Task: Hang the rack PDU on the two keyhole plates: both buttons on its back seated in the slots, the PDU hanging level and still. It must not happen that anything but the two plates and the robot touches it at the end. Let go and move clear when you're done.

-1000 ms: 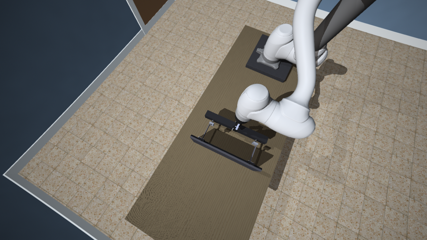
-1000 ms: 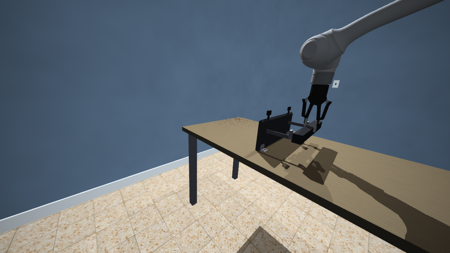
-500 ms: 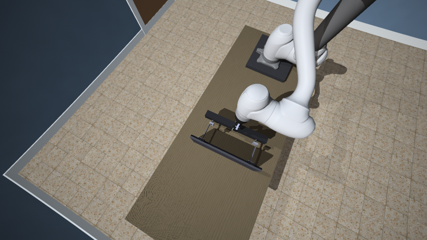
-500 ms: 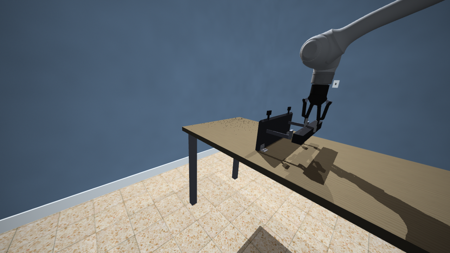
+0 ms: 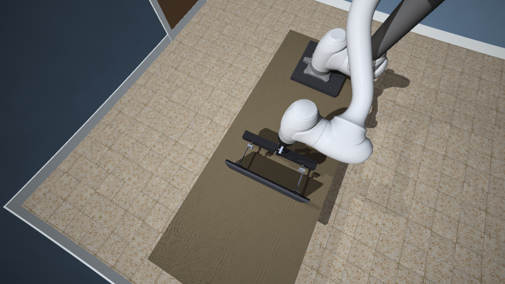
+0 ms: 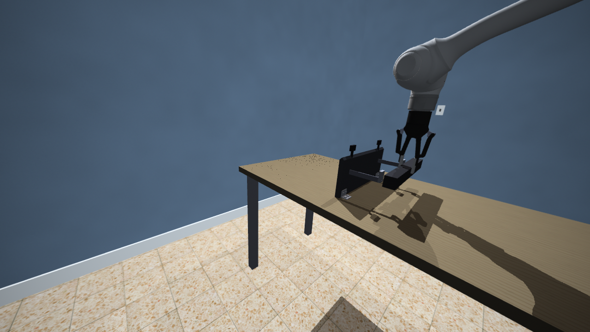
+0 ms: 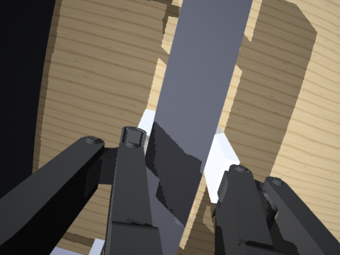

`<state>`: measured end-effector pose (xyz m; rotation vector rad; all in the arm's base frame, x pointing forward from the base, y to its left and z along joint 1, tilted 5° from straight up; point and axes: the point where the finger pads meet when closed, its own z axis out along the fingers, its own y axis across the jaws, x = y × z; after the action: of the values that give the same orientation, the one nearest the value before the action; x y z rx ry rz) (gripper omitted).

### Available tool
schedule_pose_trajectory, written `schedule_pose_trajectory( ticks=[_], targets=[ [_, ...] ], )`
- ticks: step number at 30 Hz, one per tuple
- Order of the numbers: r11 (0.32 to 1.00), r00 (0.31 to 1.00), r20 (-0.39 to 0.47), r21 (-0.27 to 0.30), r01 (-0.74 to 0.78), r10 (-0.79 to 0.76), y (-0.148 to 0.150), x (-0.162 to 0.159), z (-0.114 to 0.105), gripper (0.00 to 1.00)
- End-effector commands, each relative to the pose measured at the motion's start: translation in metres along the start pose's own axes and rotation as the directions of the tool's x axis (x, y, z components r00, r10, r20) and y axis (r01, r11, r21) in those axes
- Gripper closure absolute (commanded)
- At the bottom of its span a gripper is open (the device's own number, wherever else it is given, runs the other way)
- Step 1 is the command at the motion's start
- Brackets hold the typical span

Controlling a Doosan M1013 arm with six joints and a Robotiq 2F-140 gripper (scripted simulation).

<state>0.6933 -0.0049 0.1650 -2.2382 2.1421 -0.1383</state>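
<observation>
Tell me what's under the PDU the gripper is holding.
Under the PDU, held off the surface by the gripper, lies bare wooden table top with the PDU's shadow. The buttons on its back are not visible; two thin rods run toward the upright backboard.
</observation>
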Motion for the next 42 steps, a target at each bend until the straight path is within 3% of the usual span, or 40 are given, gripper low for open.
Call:
schedule_pose_trajectory(
  ticks=[1,42],
  targets=[
    [1.0,1.0,-0.006,-0.001,0.006,-0.006,0.0035,-0.0016,-0.001,1.0],
    [1.0,1.0,0.008,-0.004,0.004,-0.004,0.0012,-0.0032,0.0001,1.0]
  ],
)
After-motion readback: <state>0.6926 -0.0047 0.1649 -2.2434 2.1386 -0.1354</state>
